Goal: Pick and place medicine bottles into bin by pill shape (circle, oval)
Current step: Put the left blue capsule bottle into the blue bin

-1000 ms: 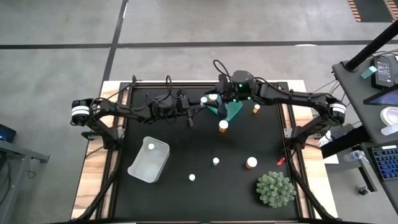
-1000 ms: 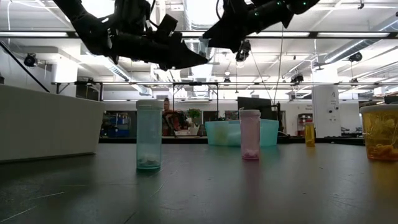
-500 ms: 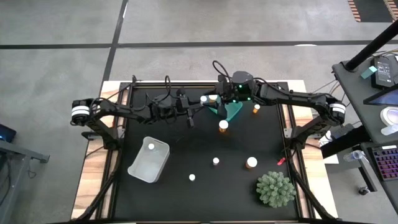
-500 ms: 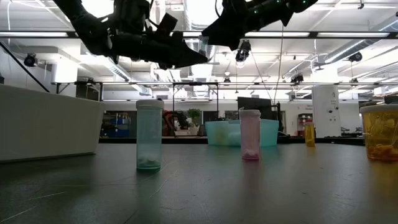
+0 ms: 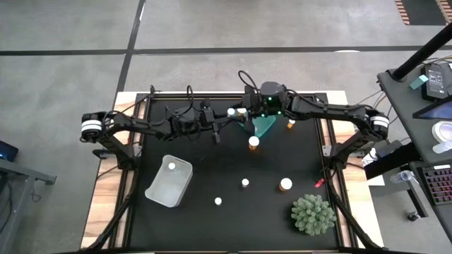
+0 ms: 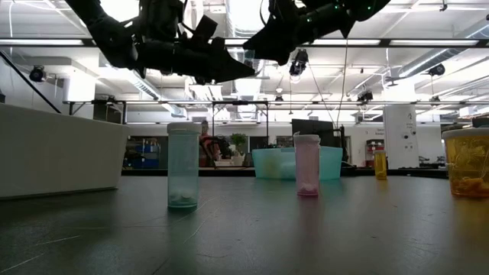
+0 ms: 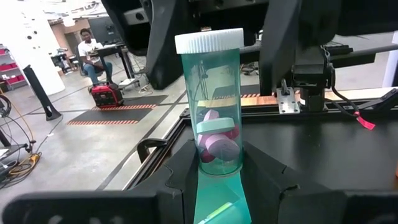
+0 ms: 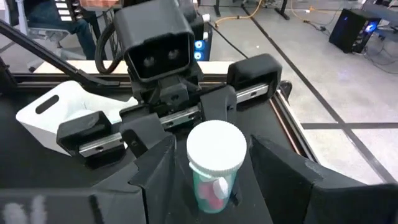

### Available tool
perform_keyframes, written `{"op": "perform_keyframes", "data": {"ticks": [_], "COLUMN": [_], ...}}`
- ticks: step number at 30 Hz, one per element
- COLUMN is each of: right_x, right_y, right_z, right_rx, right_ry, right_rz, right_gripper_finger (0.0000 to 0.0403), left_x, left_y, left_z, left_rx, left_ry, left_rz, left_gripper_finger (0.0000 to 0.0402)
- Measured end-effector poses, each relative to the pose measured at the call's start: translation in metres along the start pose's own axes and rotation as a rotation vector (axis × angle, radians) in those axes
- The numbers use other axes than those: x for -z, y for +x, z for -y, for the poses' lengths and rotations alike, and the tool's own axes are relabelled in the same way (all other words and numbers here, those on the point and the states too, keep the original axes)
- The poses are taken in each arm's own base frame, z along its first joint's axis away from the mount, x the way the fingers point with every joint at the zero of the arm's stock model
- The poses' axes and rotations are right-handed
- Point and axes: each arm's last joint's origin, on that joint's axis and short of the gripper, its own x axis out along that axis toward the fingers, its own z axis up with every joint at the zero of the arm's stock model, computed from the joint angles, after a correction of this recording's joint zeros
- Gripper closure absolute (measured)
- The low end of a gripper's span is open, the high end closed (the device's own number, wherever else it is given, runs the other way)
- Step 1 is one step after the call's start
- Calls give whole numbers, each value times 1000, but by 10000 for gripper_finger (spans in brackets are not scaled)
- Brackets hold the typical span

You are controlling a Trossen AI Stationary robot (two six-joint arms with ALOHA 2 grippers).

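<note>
Both jaws flank one clear bottle [image 7: 214, 106] above the table's [image 5: 212, 169] far edge, left gripper [image 5: 227, 123] and right gripper [image 5: 246, 117] meeting, grip unclear.

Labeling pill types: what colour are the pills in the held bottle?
Pink, in the bottle; clearest in the left wrist view.

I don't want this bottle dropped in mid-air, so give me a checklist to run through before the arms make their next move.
1. Grip: the left gripper has its jaws shut on the teal bottle: ok.
2. Bottle upright with its cap on: ok.
3. Meeting point: the right gripper is at the same bottle: ok.
4. Pill shape readable: cannot tell; the pink pills show, but their outline is unclear.
5. The teal bin is close beside both grippers: ok.
6. The white bin has room: ok; one bottle inside.
</note>
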Motion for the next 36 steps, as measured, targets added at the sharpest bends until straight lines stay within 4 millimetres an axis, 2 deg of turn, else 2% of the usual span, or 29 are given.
{"op": "perform_keyframes", "data": {"ticks": [8, 17, 29, 36], "right_x": [-1, -1, 1, 14], "right_y": [-1, -1, -1, -3], "right_z": [0, 0, 1, 10], "right_rx": [1, 9, 44, 142], "right_ry": [-4, -7, -18, -25], "right_rz": [4, 0, -15, -95], "right_gripper_finger": [236, 298, 297, 296], "left_x": [0, 0, 1, -1], "left_y": [0, 0, 0, -5], "left_z": [0, 0, 0, -1], "left_rx": [0, 0, 1, 4], "left_ry": [2, -1, -29, -24], "left_rz": [-1, -1, -8, -53], "left_gripper_finger": [320, 314, 238, 199]}}
